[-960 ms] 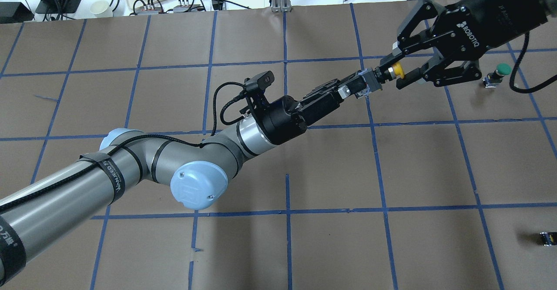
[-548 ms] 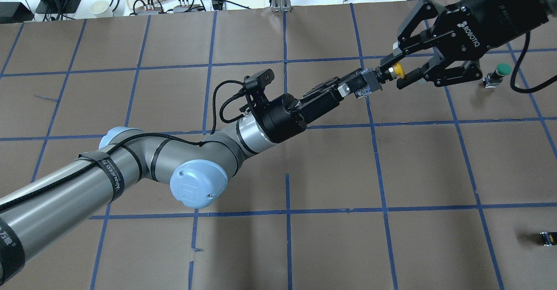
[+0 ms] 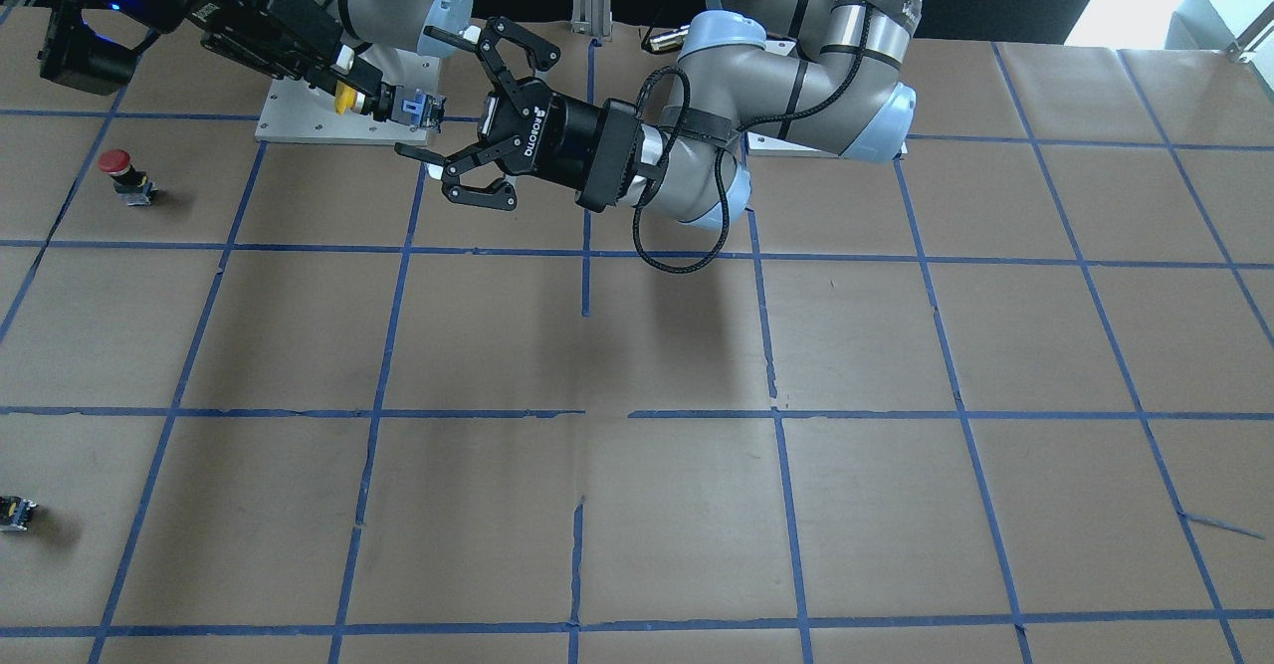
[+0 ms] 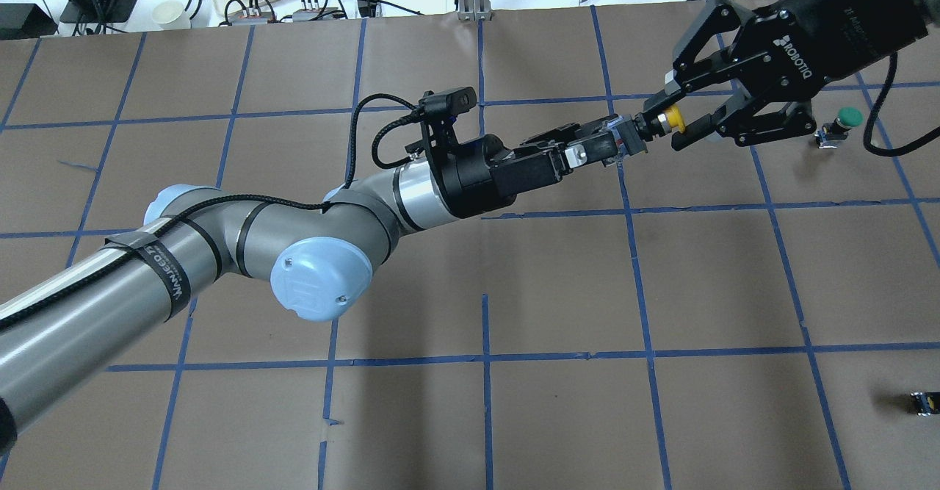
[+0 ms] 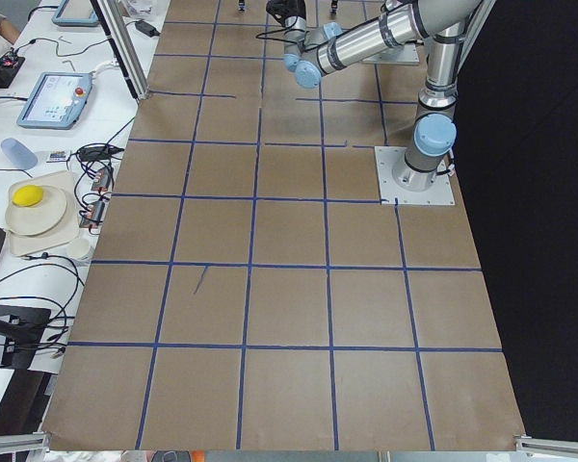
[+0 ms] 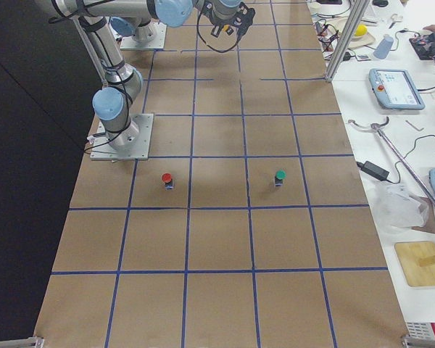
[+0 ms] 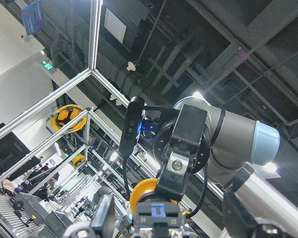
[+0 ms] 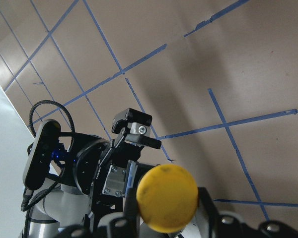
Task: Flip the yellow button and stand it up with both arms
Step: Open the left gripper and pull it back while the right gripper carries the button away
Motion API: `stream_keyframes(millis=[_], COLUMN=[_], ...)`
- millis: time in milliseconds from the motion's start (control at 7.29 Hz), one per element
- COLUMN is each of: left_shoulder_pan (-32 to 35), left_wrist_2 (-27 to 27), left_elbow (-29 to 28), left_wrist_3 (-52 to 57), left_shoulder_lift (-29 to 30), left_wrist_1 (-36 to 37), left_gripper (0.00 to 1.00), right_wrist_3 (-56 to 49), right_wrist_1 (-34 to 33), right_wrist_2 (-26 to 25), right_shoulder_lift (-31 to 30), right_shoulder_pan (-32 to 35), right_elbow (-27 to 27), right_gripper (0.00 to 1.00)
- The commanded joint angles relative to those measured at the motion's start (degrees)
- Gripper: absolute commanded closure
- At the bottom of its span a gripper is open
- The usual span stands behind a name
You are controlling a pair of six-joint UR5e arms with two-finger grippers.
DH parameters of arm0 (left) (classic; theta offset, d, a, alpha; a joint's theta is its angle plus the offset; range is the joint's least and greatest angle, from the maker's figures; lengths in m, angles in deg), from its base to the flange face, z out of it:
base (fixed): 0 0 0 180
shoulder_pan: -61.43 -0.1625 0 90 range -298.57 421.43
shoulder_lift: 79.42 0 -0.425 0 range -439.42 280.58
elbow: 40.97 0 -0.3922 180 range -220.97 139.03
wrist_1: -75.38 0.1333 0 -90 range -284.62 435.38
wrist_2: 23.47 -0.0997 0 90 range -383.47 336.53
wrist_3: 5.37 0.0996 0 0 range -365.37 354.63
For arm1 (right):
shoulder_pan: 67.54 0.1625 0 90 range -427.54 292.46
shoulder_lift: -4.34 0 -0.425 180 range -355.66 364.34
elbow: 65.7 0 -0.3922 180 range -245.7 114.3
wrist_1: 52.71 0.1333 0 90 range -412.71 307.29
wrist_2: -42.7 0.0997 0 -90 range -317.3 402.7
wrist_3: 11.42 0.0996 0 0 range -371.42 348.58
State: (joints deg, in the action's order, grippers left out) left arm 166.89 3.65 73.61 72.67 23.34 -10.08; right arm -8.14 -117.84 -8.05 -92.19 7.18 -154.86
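The button (image 8: 167, 199) hangs in the air above the table (image 4: 558, 292), lying on its side. In the overhead view it is at about 2 o'clock from the table's middle. The right gripper (image 4: 668, 120) is clamped on its cap end, with the yellow cap toward 2 o'clock. The blue-grey base (image 7: 156, 214) juts out toward 8 o'clock, at the left gripper (image 3: 416, 95). The left jaws stand wide apart, one finger on each side of the base. As far as the front view shows, neither finger touches it.

This looks like the hand-over that makes the flip possible. To do it well, the left gripper should back away toward 8 o'clock until the base is no longer between its pads. It should stay open so that both pads clear the flat sides. Backing out off-centre would likely twist so small a part in the right grip.

Until the left gripper is clear, the right jaws should stay shut. The right gripper should keep hold of the cap and stay clear of the green button (image 4: 848, 117) at its 3 o'clock.
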Motion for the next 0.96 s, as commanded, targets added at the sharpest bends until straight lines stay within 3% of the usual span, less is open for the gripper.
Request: stream_keyframes(millis=[0, 274, 548, 685, 823], left_shoulder_pan=[-5.8, -11.7, -13.0, -12.7, -12.4], left_wrist_2=[-18.7, -39.8, -61.8, -66.8, -75.5], left_elbow=[-3.5, -8.0, -11.4, -11.7, -11.8], left_wrist_3=[-3.9, -16.8, -33.7, -39.5, -44.2], left_shoulder_lift=[-1.6, -7.2, -14.0, -18.0, -20.2], left_wrist_1=[0.0, 0.6, 5.6, 4.7, 4.7], left_gripper=[0.00, 0.00, 0.00, 0.00, 0.00], right_wrist_3=[0.0, -1.2, -7.4, -12.3, -17.9], right_wrist_1=[0.3, 0.3, -0.8, -3.8, -7.1], right_wrist_2=[-2.0, -8.4, -14.4, -21.4, -28.8], right_shoulder_lift=[-0.4, -1.1, -1.9, -1.9, -1.6], right_shoulder_pan=[-1.6, -2.7, -2.8, -3.5, -5.1], right_elbow=[0.0, 0.0, 0.0, -0.5, -2.1], right_gripper=[0.81, 0.82, 0.82, 0.84, 0.86])
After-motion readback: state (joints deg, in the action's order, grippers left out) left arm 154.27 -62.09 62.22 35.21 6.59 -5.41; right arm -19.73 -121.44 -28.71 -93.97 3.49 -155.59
